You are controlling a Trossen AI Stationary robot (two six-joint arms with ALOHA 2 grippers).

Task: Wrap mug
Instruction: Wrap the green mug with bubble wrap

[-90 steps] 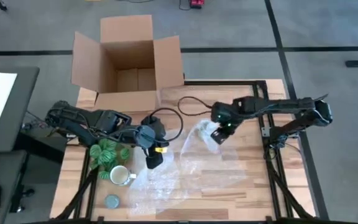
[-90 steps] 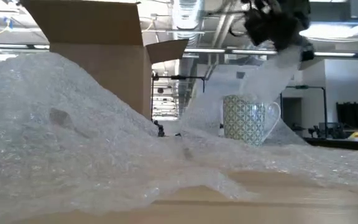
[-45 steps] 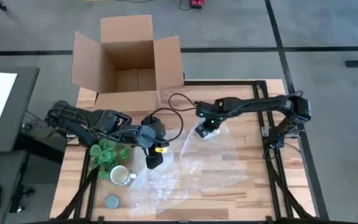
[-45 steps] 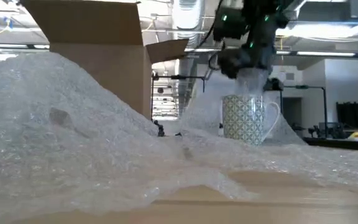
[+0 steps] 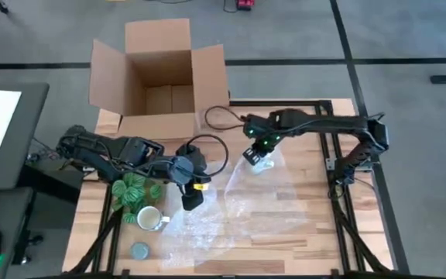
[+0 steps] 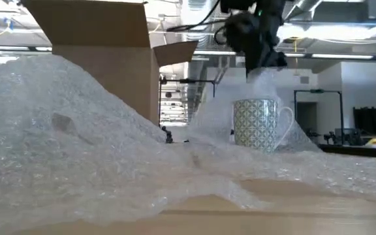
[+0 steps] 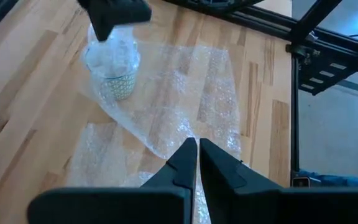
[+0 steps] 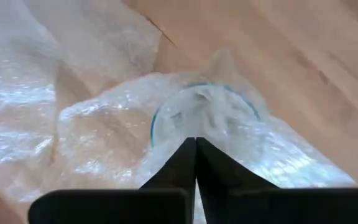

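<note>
Mug [image 6: 258, 124] wrapping turns on the right gripper [image 8: 196, 142], whose jaws are pinched shut on a corner of the bubble wrap [image 5: 246, 209] and sit directly over the mug's open mouth, where its wrist view shows film bunched inside the rim. A second ago that gripper held the same corner off to the mug's handle side, and half a second ago it was only just arriving above the rim; it has now crossed over, so the sheet that hung loose is drawn up one wall and folded over the top. I take that to mean the first flap is laid, while the patterned side facing the low camera and the handle are bare, so most of the wrapping is left to do. The mug stands upright on the sheet, towards the middle of the table [image 5: 300, 240] and near the open cardboard box [image 5: 161, 85]. The left gripper [image 5: 188, 200] has not moved in that second; its jaws are closed to a sliver at the sheet's near edge, and whether they pin the film I cannot tell. Further out, beside the left arm and clear of the sheet, lie a green patterned bundle [image 5: 134, 190], a cream mug [image 5: 149, 218] and a grey-blue disc [image 5: 138, 250]
</note>
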